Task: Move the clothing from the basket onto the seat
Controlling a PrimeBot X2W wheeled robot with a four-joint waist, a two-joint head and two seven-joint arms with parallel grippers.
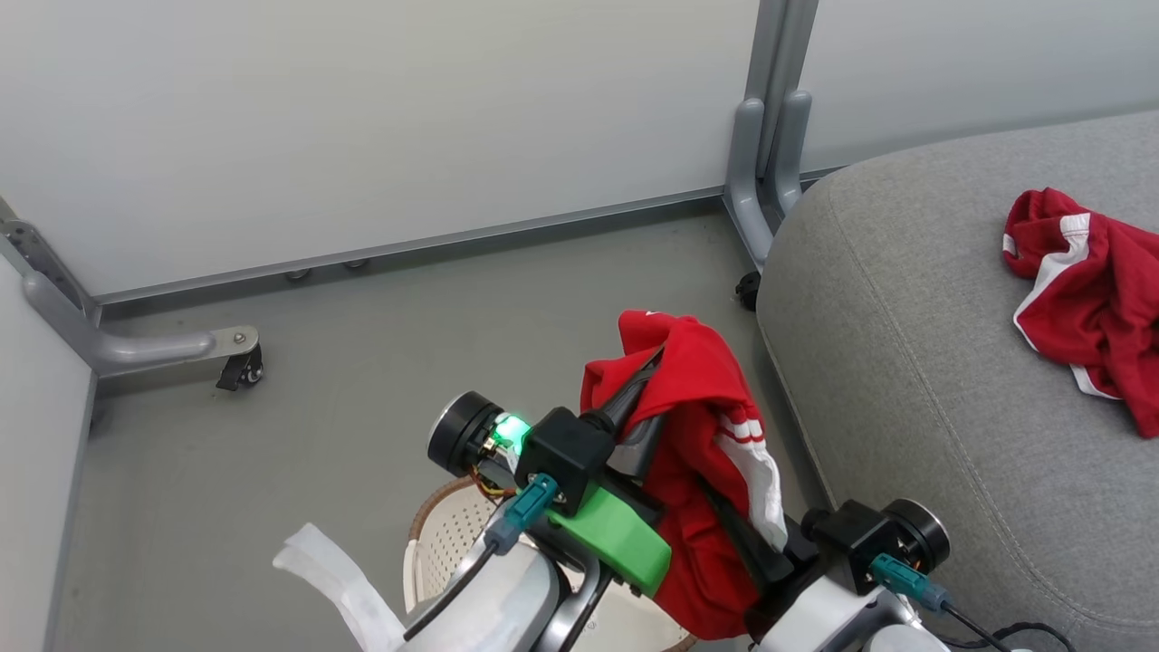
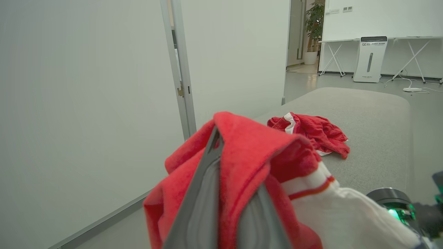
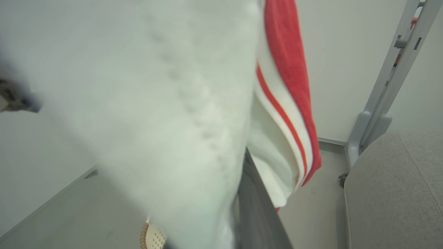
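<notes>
red clothing (image 1: 693, 371) with white stripes, crumpled

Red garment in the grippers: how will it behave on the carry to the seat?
Likely floppy: the held garment drapes over the jaws and its white-striped end hangs limp. Probably light, since it bunches in soft folds. The hanging end might drag on the seat edge.

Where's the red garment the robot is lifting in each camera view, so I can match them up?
Head view: lifted garment at lower centre, left of the seat.
Left wrist view: garment at bottom centre, close up, with the seat behind it.
Right wrist view: garment from upper left to centre, white panel and red stripes, with the seat at lower right.
Shared landmark: the grey seat.
</notes>
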